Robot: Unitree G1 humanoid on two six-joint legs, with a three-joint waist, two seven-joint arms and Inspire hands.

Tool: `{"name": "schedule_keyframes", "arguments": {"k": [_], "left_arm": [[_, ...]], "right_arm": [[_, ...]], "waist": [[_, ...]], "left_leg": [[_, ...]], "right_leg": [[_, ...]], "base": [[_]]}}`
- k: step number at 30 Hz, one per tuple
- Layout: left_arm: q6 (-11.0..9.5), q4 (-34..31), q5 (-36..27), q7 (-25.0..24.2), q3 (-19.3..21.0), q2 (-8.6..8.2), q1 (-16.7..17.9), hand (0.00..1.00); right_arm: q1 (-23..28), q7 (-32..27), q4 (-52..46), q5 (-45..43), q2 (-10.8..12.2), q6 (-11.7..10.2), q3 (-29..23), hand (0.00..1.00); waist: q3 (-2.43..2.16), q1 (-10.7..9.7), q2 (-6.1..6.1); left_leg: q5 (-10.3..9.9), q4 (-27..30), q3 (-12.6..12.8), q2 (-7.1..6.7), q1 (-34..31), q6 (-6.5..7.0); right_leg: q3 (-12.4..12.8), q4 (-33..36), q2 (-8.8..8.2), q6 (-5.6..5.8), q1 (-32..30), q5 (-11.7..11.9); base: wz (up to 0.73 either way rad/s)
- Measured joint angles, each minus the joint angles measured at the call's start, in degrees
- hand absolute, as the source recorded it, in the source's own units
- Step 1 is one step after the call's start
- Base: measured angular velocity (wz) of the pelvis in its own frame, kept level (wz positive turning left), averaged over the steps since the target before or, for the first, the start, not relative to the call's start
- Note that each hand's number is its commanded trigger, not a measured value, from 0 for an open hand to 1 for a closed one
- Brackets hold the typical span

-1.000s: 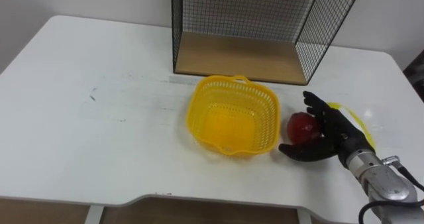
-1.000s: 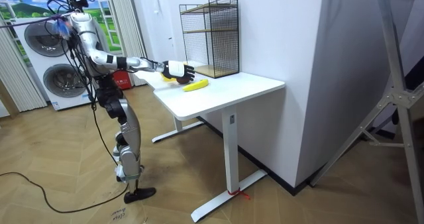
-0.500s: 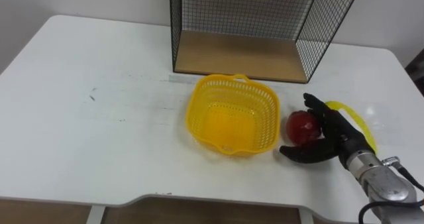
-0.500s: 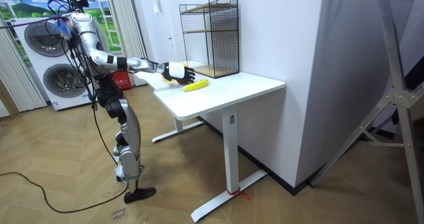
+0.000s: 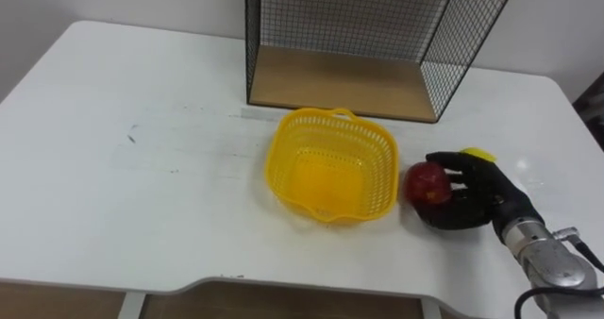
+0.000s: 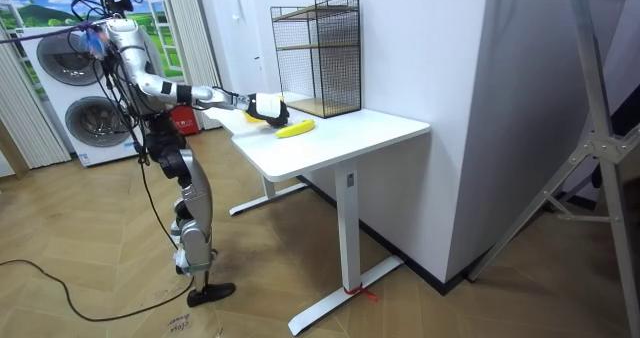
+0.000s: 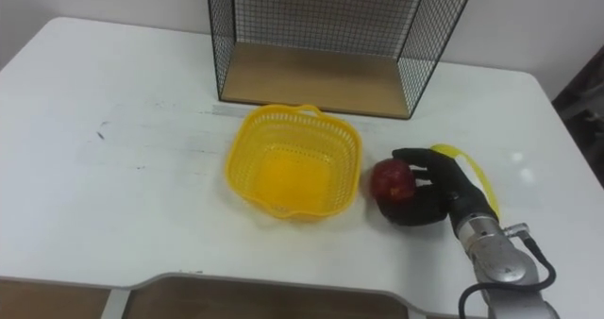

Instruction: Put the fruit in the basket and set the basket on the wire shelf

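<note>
Apple [image 5: 427, 184]: 1, on table [image 5: 142, 121], just right of basket [image 5: 332, 119]; my right hand [image 5: 477, 198] curls round it, I judge for lifting. Basket: 1, empty, before shelf [image 5: 340, 78]. Banana [image 5: 477, 154]: 1, behind my hand, awaiting its turn.

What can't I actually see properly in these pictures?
Banana: mostly hidden behind the right hand in the left eye view.
Wire shelf: its top is cut off by the eye views' upper edge.
Apple and basket: too small to make out in the room view.
</note>
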Motion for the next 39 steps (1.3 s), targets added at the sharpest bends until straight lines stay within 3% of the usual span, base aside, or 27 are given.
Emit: {"name": "schedule_keyframes", "arguments": {"k": [31,39], "left_arm": [[0.0,0.3,-1.4,0.1,0.2,-0.02,0.2,0.00],[0.1,1.6,-1.3,-0.3,1.4,-0.45,1.1,0.00]], "right_arm": [[-0.1,-1.4,2.0,3.3,0.6,0.0,-0.9,1.00],[-0.1,-3.6,1.8,1.5,0.7,0.0,-5.5,1.00]], "waist": [[0.18,-0.1,-0.24],[0.28,-1.4,0.21]], "left_leg": [[0.0,0.3,-0.2,0.00,0.2,0.00],[0.0,0.5,-0.2,-0.01,0.0,0.00]], "right_leg": [[0.1,0.2,-0.01,0.00,0.3,0.0],[0.4,0.2,-0.04,0.00,0.2,0.0]], "base": [[0.00],[0.00]]}}
